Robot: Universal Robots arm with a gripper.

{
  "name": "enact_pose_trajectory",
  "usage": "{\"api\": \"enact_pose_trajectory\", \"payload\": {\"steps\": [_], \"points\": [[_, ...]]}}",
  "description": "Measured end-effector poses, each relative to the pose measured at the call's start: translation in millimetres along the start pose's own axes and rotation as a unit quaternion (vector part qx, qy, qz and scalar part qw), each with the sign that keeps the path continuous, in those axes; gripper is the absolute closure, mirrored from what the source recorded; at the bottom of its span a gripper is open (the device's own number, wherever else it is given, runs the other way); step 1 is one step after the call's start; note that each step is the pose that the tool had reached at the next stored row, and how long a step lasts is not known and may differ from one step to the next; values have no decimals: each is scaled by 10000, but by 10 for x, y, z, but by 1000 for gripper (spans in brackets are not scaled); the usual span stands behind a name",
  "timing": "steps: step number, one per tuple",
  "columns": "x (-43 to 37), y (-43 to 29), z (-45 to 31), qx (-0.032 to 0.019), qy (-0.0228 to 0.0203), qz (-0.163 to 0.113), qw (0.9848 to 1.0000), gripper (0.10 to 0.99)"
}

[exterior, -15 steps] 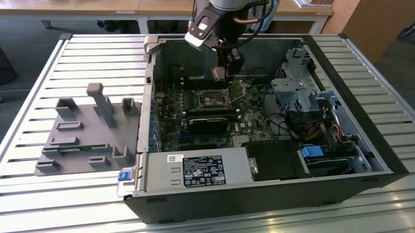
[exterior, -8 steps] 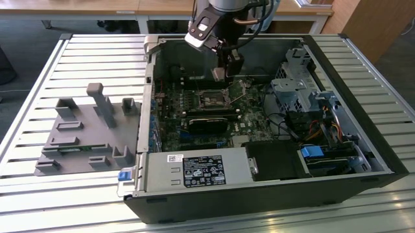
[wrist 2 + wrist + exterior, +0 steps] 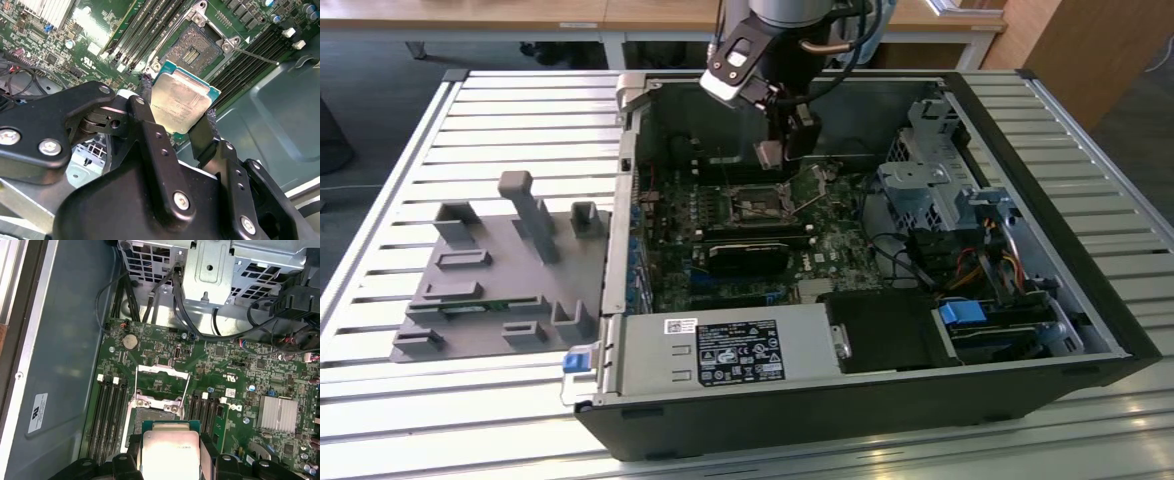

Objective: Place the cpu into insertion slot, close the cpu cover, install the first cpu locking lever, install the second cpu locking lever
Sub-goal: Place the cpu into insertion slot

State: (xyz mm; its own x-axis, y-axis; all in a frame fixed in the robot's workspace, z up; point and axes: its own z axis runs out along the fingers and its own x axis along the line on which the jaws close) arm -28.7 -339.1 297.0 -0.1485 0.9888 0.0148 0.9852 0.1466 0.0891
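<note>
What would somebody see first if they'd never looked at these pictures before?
Probably the shiny silver cpu, pinched between the black fingers of the gripper and hanging over the green circuit board. Close by on that board sits the insertion slot, with nothing in it. All this is inside a big open computer case lying on a slatted metal table.

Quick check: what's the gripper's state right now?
The gripper is shut on the cpu, held off the insertion slot, not yet seated.
</note>
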Motion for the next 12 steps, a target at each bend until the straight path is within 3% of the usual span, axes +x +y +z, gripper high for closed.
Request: {"api": "enact_pose_trajectory", "payload": {"steps": [6,12], "points": [[1,-8,73,3,-23,28,10000,545],[6,-15,152,-2,-58,415,9991,545]]}}
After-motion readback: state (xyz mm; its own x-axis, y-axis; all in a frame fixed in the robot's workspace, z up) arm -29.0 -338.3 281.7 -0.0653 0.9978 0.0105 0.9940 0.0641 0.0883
